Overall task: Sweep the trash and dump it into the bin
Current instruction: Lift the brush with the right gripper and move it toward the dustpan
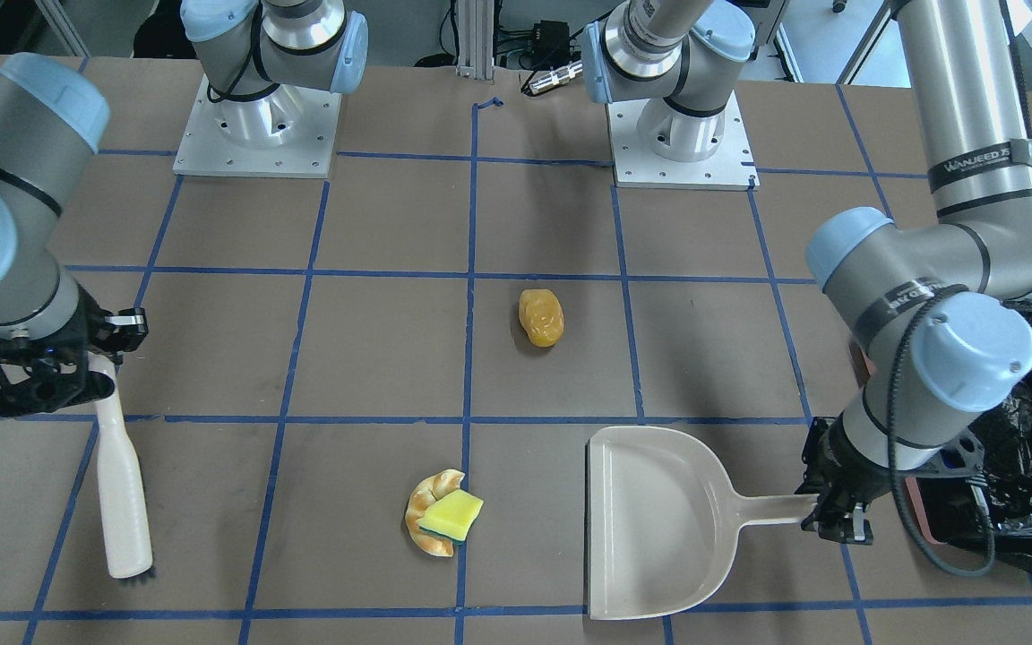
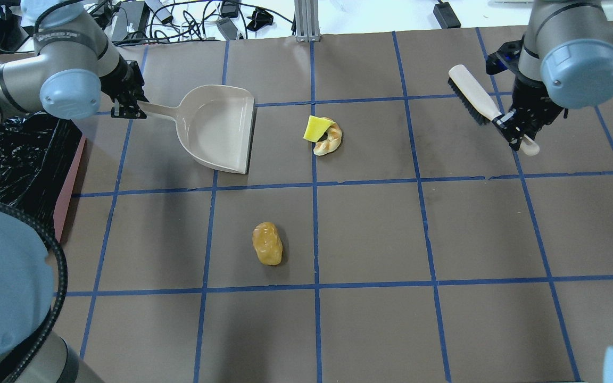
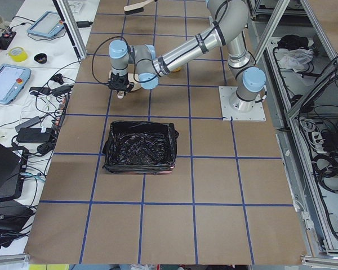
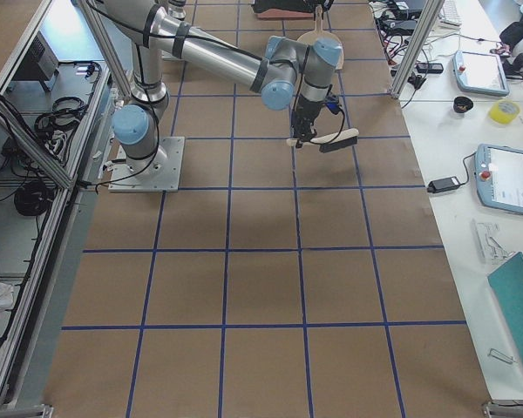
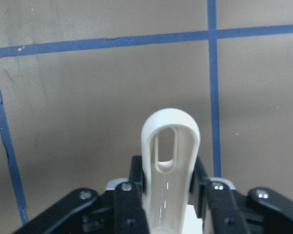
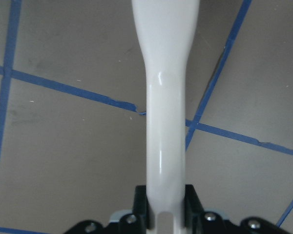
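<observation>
The potato-like lump (image 1: 541,317) (image 2: 267,243) lies mid-table. The tan croissant (image 1: 424,502) (image 2: 331,141) lies further out, with the yellow sponge piece (image 1: 451,515) (image 2: 316,128) resting on it. My left gripper (image 1: 829,520) (image 2: 128,103) (image 5: 168,178) is shut on the handle of the beige dustpan (image 1: 659,524) (image 2: 216,127), which is tilted, its mouth facing the croissant. My right gripper (image 1: 99,363) (image 2: 516,130) (image 6: 165,200) is shut on the handle of the white brush (image 1: 122,497) (image 2: 474,98). The black-lined pink bin (image 3: 139,146) (image 2: 69,181) stands beside the left arm.
Both arm bases (image 1: 256,134) (image 1: 682,143) are bolted at the robot's side of the brown table, which is marked with a blue tape grid. Cables and gear (image 2: 189,16) lie past the far table edge. Tablets and a tape roll sit on a side bench (image 3: 11,79).
</observation>
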Robot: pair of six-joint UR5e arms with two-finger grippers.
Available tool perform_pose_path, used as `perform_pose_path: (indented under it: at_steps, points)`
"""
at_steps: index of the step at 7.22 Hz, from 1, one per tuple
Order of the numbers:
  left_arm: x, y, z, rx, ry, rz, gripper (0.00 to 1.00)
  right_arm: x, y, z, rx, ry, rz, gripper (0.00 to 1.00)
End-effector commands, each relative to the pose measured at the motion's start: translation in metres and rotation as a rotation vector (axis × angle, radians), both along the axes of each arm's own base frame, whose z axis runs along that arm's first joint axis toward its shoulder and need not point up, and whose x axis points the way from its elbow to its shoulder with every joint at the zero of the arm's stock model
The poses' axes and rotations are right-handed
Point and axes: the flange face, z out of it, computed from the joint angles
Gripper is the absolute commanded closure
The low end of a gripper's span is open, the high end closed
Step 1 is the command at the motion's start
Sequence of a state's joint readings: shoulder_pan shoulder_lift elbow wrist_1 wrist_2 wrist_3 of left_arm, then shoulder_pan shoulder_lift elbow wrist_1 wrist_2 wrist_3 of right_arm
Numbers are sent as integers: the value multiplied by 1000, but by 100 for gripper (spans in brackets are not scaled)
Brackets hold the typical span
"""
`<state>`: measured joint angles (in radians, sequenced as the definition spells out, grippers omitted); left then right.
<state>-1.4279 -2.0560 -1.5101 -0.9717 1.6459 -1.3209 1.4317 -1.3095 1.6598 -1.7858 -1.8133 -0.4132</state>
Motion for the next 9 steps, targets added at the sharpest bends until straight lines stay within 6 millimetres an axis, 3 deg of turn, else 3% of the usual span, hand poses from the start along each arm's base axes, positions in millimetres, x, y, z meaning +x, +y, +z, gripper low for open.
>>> perform_pose_path:
  at_steps: [1, 2, 4, 5, 7, 9]
  points:
    - [-77, 2, 20, -50, -83, 17, 100, 97, 16, 1, -47, 70, -59, 100]
    - [-77, 3, 14, -32, -94, -35, 100, 131, 23, -1, -73, 82, -102, 100]
    - [-77, -1, -4, -11, -95, -53, 100, 159, 29, -13, -86, 74, -209, 100]
    - [-80, -1, -9, -7, -94, -54, 100, 183, 34, -19, -91, 49, -240, 100]
    - [-82, 1, -12, -4, -89, -52, 100, 241, 39, -52, -91, -49, -344, 100]
    - [-84, -1, -16, 1, -68, -51, 100, 270, 42, -79, -41, -133, -449, 100]
